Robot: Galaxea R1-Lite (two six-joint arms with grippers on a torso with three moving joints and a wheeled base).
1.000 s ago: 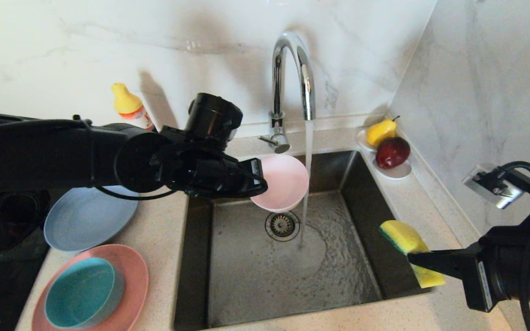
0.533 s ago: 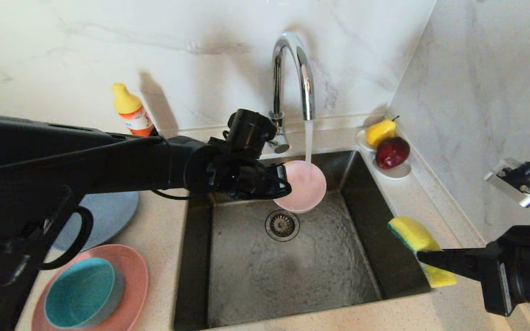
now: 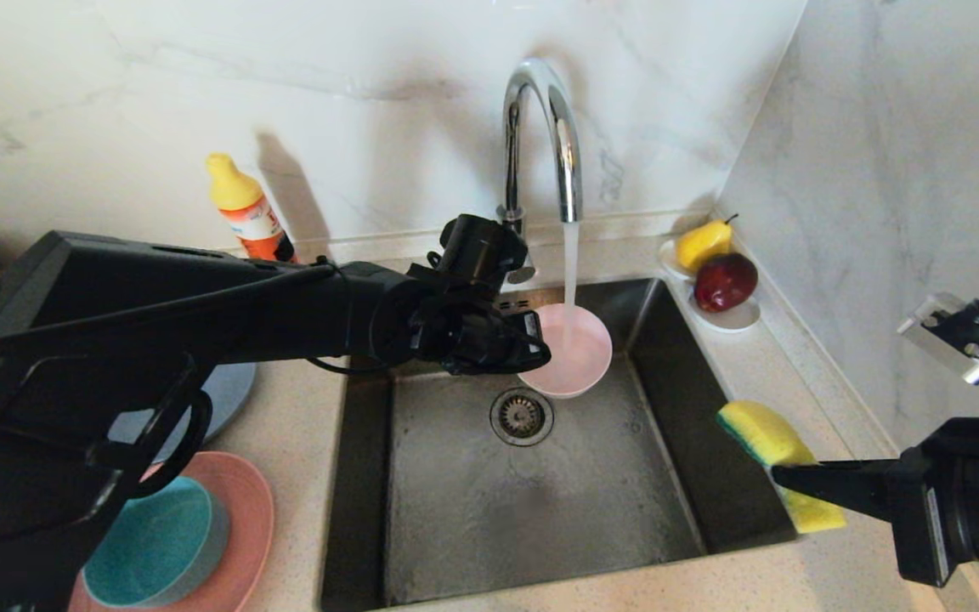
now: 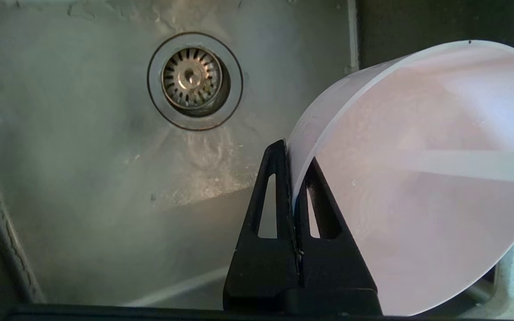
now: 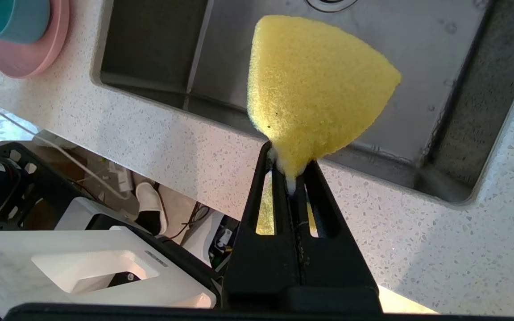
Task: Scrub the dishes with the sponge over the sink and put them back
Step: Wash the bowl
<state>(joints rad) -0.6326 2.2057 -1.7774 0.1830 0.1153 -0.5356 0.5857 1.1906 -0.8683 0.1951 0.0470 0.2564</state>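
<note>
My left gripper (image 3: pixel 536 344) (image 4: pixel 293 156) is shut on the rim of the pale pink bowl (image 3: pixel 573 350) (image 4: pixel 422 178), holding it over the back of the steel sink (image 3: pixel 472 501) under the running faucet (image 3: pixel 549 136); water streams into the bowl. My right gripper (image 3: pixel 783 476) (image 5: pixel 289 162) is shut on the yellow sponge (image 3: pixel 774 459) (image 5: pixel 315 89) with its green layer, above the sink's right edge. On the counter at the left, the teal bowl (image 3: pixel 154 544) sits in the salmon-pink plate (image 3: pixel 243 518). The grey-blue plate (image 3: pixel 222 391) lies mostly behind my left arm.
A yellow-capped soap bottle (image 3: pixel 243 208) stands by the back wall. A small white dish with a yellow pear (image 3: pixel 702 242) and a red apple (image 3: pixel 723 280) sits at the sink's back right corner. The drain strainer (image 3: pixel 522 416) is in the basin's middle.
My left arm reached further toward the back right, carrying the pink bowl under the water stream and a little lower. The right gripper with the sponge drifted slightly right, then held still.
</note>
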